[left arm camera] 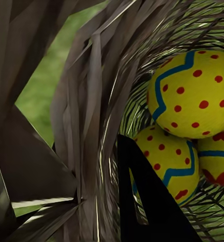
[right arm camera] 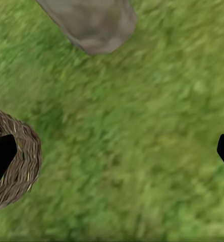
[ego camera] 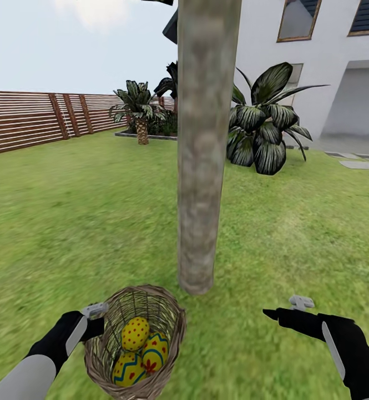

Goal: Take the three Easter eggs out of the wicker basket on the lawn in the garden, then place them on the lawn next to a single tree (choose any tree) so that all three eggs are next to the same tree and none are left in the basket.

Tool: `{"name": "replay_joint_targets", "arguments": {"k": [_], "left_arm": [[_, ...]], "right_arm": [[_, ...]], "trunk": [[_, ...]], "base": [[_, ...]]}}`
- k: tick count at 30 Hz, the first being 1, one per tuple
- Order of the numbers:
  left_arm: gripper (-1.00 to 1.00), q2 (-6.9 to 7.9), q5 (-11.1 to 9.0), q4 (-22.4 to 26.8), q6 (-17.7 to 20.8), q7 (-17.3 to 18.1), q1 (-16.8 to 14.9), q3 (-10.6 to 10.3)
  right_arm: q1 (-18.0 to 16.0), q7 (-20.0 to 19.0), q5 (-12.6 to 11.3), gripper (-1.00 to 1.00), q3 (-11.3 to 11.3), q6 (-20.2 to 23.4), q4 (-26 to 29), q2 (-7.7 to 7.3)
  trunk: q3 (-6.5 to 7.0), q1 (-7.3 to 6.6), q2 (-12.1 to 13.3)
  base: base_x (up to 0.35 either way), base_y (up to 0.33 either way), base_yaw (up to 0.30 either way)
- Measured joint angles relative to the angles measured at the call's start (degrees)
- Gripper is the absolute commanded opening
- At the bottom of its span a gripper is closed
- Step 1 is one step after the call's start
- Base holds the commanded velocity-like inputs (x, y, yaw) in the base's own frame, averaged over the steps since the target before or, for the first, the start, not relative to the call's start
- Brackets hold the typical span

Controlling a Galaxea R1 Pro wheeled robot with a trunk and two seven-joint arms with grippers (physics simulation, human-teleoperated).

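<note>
Black-gloved, the left gripper (ego camera: 93,321) is clamped on the rim of the wicker basket (ego camera: 170,316), one finger inside the weave and one outside, as the left wrist view shows. Three Easter eggs (ego camera: 135,332), yellow with blue zigzags and red dots, lie piled in that basket, all touching one another. Across the basket from the left gripper, the right gripper (ego camera: 287,311) hovers over bare lawn (ego camera: 67,222) with its fingers spread wide, holding nothing. Just beyond the basket rises the tree (ego camera: 203,166), its grey mottled trunk meeting the grass. The basket looks tipped toward the camera. A likely risk: tilting it further could spill the eggs, and they might roll away from the trunk.
</note>
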State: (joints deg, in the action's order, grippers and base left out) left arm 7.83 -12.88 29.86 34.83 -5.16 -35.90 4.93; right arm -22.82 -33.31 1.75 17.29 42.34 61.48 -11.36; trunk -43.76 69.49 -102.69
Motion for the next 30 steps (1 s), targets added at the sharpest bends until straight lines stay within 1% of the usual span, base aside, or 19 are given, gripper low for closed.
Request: {"name": "replay_joint_targets", "arguments": {"k": [30], "left_arm": [[-1.00, -0.05, -0.05, -0.01, 0.00, -0.01, 0.03, 0.00]], "right_arm": [[0.00, 0.00, 0.00, 1.00, 0.00, 0.00, -0.05, 0.01]], "trunk": [[-5.39, 6.59, -12.03]], "base": [[0.000, 0.000, 0.000]]}}
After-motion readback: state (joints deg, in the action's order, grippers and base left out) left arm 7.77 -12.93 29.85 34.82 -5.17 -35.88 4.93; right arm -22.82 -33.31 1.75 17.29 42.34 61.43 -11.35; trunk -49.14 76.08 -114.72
